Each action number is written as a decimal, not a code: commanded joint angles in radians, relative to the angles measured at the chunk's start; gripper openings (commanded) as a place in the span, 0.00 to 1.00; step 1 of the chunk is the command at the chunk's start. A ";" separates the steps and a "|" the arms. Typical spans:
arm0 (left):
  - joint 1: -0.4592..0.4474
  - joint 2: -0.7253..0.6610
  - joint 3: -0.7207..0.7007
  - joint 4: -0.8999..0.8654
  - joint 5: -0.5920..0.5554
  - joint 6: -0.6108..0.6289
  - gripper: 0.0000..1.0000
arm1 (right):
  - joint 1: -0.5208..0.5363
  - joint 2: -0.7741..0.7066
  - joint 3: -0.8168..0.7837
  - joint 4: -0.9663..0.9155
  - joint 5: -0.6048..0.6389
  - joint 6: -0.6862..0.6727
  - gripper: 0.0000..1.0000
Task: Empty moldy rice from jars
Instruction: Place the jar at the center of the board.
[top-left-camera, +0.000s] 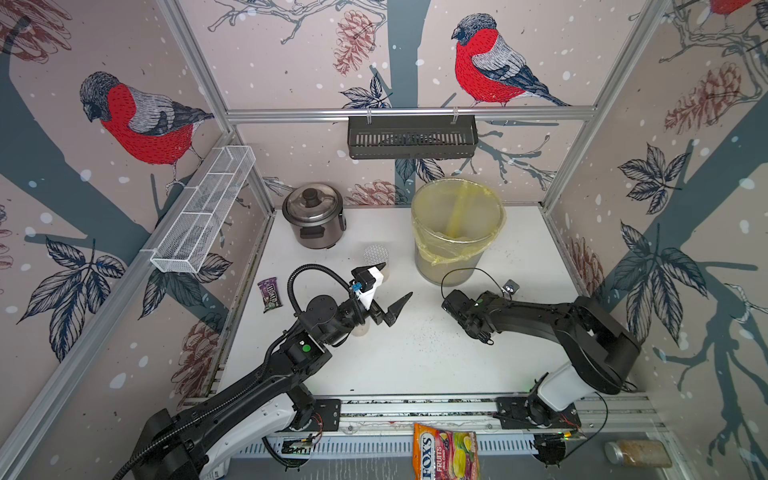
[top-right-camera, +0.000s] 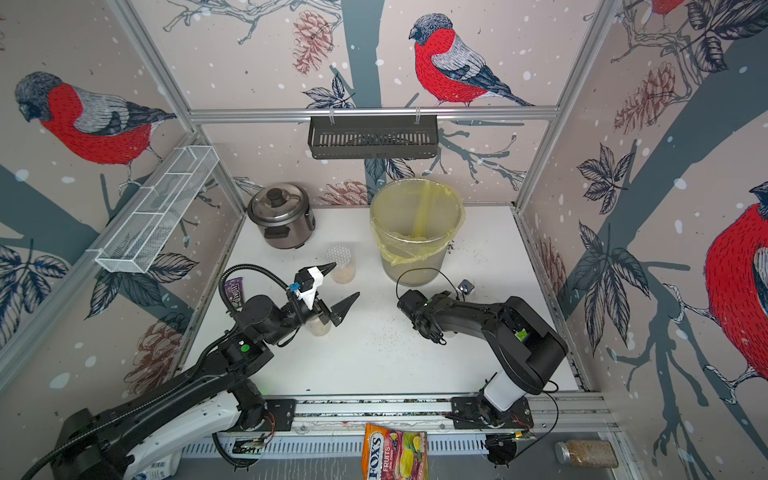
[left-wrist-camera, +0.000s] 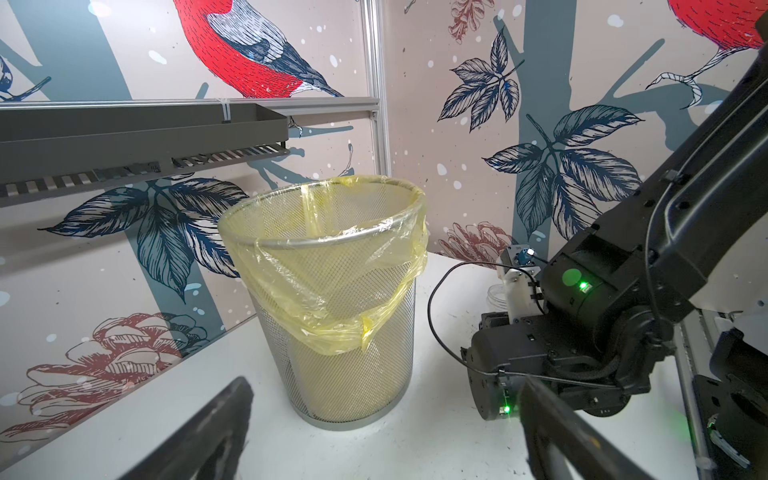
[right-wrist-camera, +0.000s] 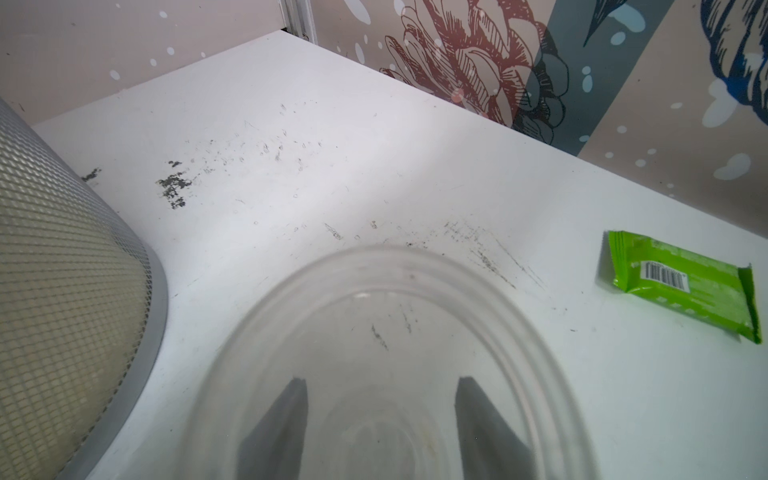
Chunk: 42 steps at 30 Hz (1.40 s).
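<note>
My right gripper (right-wrist-camera: 382, 382) is shut on a clear jar (right-wrist-camera: 374, 311), lidless and upright, mouth up; it looks empty. In the left wrist view this jar (left-wrist-camera: 494, 293) peeks out behind the right arm. From above, the right arm (top-left-camera: 519, 311) hides it. My left gripper (top-left-camera: 392, 286) (left-wrist-camera: 386, 382) stands open with nothing in it. Just behind it is a jar with a silver dotted lid (top-right-camera: 340, 254) holding moldy rice (top-right-camera: 344, 275). Another jar (top-right-camera: 319, 328) with pale rice shows under the left wrist.
A mesh bin with a yellow bag (top-left-camera: 417, 216) (left-wrist-camera: 332, 291) stands at the back, left of the held jar. Also around: rice cooker (top-left-camera: 313, 216), purple candy packet (top-left-camera: 270, 295), green packet (right-wrist-camera: 681, 286), hanging black shelf (top-left-camera: 411, 137), and dark crumbs on the table (right-wrist-camera: 174, 187).
</note>
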 joint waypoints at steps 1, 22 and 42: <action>0.000 -0.007 -0.005 0.068 -0.007 -0.023 0.98 | -0.004 0.017 0.004 -0.034 0.004 0.041 0.46; -0.005 0.010 -0.025 0.111 0.011 -0.041 0.98 | -0.046 0.079 -0.001 0.035 0.004 -0.011 0.52; -0.005 0.016 -0.027 0.073 0.005 -0.030 0.98 | -0.061 0.049 -0.029 0.096 -0.047 -0.086 0.66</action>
